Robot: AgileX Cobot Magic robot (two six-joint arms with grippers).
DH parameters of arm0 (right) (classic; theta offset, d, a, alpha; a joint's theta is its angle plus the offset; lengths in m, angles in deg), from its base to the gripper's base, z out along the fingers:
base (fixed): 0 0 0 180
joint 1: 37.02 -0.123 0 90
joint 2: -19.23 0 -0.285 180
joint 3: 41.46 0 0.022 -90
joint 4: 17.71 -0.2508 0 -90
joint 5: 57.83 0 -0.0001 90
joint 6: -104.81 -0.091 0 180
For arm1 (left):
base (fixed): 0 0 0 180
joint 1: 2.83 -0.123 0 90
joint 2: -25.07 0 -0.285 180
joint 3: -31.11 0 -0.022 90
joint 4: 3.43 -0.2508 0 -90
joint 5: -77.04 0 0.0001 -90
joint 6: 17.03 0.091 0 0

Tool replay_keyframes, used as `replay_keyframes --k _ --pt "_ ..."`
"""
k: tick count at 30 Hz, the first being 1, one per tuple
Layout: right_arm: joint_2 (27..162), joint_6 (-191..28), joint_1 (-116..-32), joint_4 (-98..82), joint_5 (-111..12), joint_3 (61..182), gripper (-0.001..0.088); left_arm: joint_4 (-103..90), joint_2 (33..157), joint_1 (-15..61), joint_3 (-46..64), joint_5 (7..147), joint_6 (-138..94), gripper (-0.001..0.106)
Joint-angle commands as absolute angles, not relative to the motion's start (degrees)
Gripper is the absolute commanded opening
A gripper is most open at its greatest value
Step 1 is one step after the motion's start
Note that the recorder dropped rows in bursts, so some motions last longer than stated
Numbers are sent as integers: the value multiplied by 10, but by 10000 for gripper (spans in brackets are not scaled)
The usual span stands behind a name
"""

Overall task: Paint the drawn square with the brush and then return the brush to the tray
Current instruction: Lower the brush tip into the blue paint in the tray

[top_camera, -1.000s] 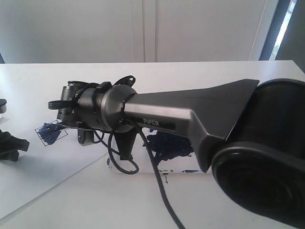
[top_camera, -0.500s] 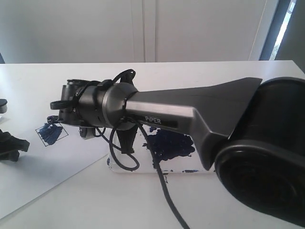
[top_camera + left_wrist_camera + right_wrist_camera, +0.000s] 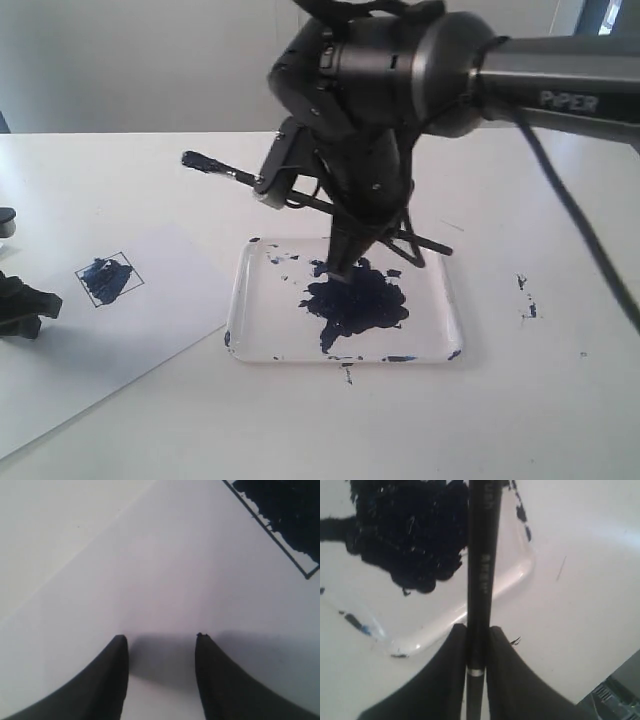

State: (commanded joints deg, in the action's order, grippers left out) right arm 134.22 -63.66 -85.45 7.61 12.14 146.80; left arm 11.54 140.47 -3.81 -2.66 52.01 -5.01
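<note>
right gripper (image 3: 476,628) clamped on brush (image 3: 481,555); frame centre, above tray (image 3: 238,300) | left gripper (image 3: 160,639) jaws apart over paper (image 3: 150,555) | drawn square (image 3: 105,278) smeared blue, left of frame

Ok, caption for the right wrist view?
Right claw gripping the brush over the tray and its dark paint blob.

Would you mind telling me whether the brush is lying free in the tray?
No, the right gripper is shut on the brush, holding it over the tray.
</note>
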Motion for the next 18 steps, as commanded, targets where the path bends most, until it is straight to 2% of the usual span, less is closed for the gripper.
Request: replay_keyframes --k 7,18 --pt "1324 -623 -810 72 121 1350 0 115 1405 -38 -27 521 -50 478" --pt "1323 -640 -797 83 121 1274 0 115 1405 -38 -27 521 -50 478"
